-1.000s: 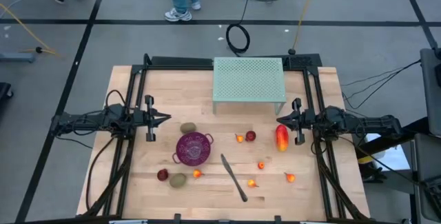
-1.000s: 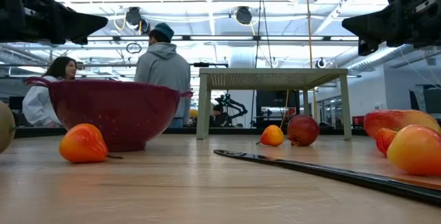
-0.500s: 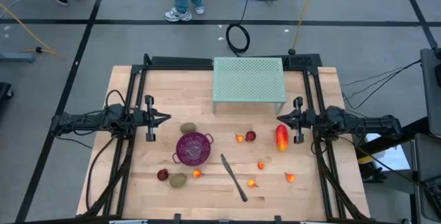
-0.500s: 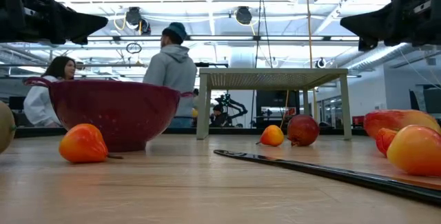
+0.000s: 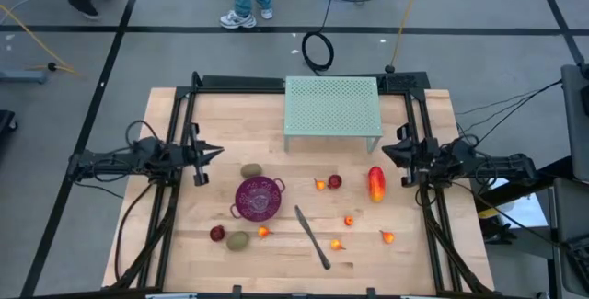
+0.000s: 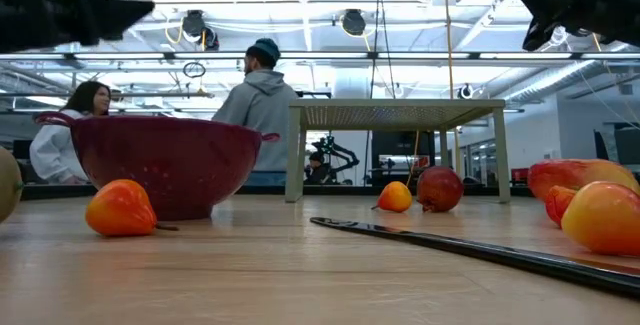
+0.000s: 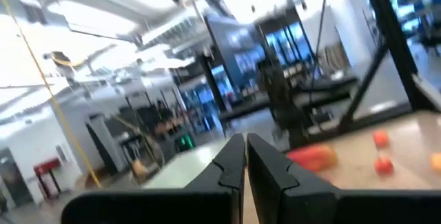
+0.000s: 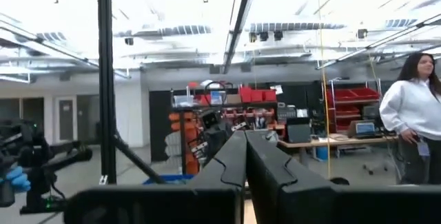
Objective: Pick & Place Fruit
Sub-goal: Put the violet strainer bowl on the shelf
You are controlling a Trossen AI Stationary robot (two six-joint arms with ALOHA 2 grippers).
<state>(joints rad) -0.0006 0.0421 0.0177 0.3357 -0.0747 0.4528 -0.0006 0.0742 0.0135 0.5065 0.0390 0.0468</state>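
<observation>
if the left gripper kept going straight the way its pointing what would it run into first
Probably nothing on the table. The left gripper, shut, points across toward the right gripper, above the fruit. The line passes just in front of the green rack, whose near legs look closest, though depth is unclear.

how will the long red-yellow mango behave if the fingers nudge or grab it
The mango lies on its long side on the table, so a sideways nudge would probably roll it. Its rounded, smooth-looking skin may slip between narrow fingers; gripping across the short width seems safer. As the largest fruit here, it is likely the heaviest.
</observation>
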